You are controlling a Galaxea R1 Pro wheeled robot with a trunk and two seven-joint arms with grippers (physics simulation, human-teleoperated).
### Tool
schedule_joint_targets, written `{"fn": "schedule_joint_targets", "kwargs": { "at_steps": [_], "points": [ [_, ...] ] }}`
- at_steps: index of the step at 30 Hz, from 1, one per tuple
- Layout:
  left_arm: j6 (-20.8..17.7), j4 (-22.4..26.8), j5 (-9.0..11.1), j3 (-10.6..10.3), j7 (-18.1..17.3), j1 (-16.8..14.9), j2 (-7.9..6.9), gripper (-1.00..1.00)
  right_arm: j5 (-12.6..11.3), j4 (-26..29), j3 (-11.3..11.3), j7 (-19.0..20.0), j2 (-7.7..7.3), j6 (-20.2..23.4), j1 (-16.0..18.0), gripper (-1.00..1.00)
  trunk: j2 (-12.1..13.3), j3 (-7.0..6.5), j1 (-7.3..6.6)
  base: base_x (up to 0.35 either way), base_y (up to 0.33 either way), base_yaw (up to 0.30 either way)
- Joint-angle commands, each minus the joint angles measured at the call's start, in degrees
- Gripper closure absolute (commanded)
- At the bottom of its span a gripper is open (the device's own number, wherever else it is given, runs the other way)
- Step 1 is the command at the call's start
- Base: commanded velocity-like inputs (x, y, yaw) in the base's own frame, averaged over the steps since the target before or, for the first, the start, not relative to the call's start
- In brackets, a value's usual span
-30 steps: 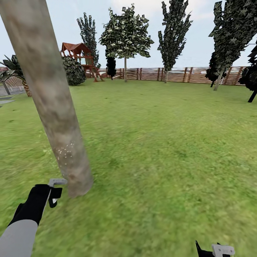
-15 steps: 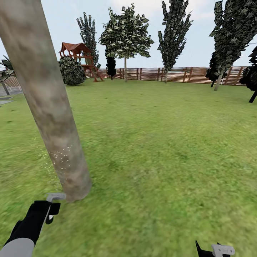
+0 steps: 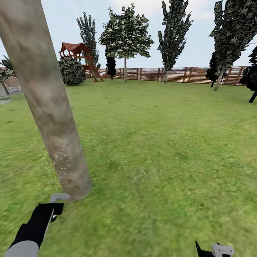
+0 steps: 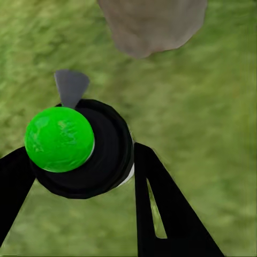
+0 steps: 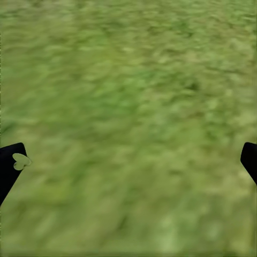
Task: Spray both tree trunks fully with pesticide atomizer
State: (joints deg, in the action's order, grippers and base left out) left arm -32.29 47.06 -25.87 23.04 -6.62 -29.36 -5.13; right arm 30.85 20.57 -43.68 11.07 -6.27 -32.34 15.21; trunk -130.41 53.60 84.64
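The left tool (image 3: pixel 53 208) is sitting low and just short of the foot of the tree trunk (image 3: pixel 46 103), its black fingers (image 4: pixel 160 209) clamped on either side of the pesticide atomizer (image 4: pixel 80 147) — a black round body with a bright green cap and a grey nozzle. In the head view the grey nozzle is pointing at the base of the trunk, very near it but apart from it. In the left wrist view the atomizer is hanging over the floor (image 4: pixel 203 123), with the butt of the trunk just beyond it.

The right tool (image 3: pixel 216 250) is peeking in well to the right of the trunk; in the right wrist view its two black fingertips (image 5: pixel 10 166) are standing wide apart with nothing but grass between them.

The trunk itself is rising thick and leaning, mottled grey-beige, out of the lawn. A dusting of pesticide (image 3: pixel 64 157) — fine white specks — is showing on its lower part, above the base; the stretch higher up is looking bare.

Beyond the trunk the lawn is running back to a brown slatted fence (image 3: pixel 178 75). Far behind the trunk a red-roofed play tower (image 3: pixel 78 57) is standing beside a round bush (image 3: pixel 71 71). The second tree (image 3: pixel 125 35), thin-trunked at this range with a blocky green canopy, is standing by the fence, with dark columnar trees (image 3: pixel 173 32) further to the right of it.
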Motion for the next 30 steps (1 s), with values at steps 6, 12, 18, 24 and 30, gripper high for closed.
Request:
{"fn": "schedule_joint_targets", "kwargs": {
  "at_steps": [6, 12, 18, 24, 30],
  "points": [
    [3.71, 0.18, 0.25, 1.3, 1.98, 0.0, 0.47, 1.0, -0.08, 0.0, 0.0, 0.0, 0.04, 0.0, 0.0, -1.0, 0.0, 0.0, 0.0, 0.0, 0.0, 0.076],
    [3.96, 0.6, 0.36, 1.14, 4.63, 0.0, 1.89, 1.0, 0.0, 0.0, 0.0, 0.0, 0.11, 0.0, 0.02, -1.0, 0.0, 0.0, 0.0, 0.0, 0.0, 0.272],
    [3.9, 1.07, 0.38, 1.28, 4.61, 0.0, 2.05, 1.0, 0.0, 0.0, 0.0, 0.0, 0.11, 0.0, 0.0, -1.0, 0.0, 0.0, 0.0, 0.0, -0.023, 0.157],
    [3.9, 1.11, 0.38, 1.13, 4.6, 0.0, 2.42, 1.0, -0.03, 0.0, 0.0, 0.0, 0.11, 0.0, 0.01, -1.0, 0.0, 0.0, 0.0, 0.0, -0.241, 0.003],
    [3.9, 1.06, 0.38, 1.1, 4.6, 0.0, 2.41, 1.0, 0.0, 0.0, 0.0, 0.0, 0.11, 0.0, 0.01, -1.0, 0.0, 0.0, 0.0, 0.039, -0.265, 0.0]
  ]
}}
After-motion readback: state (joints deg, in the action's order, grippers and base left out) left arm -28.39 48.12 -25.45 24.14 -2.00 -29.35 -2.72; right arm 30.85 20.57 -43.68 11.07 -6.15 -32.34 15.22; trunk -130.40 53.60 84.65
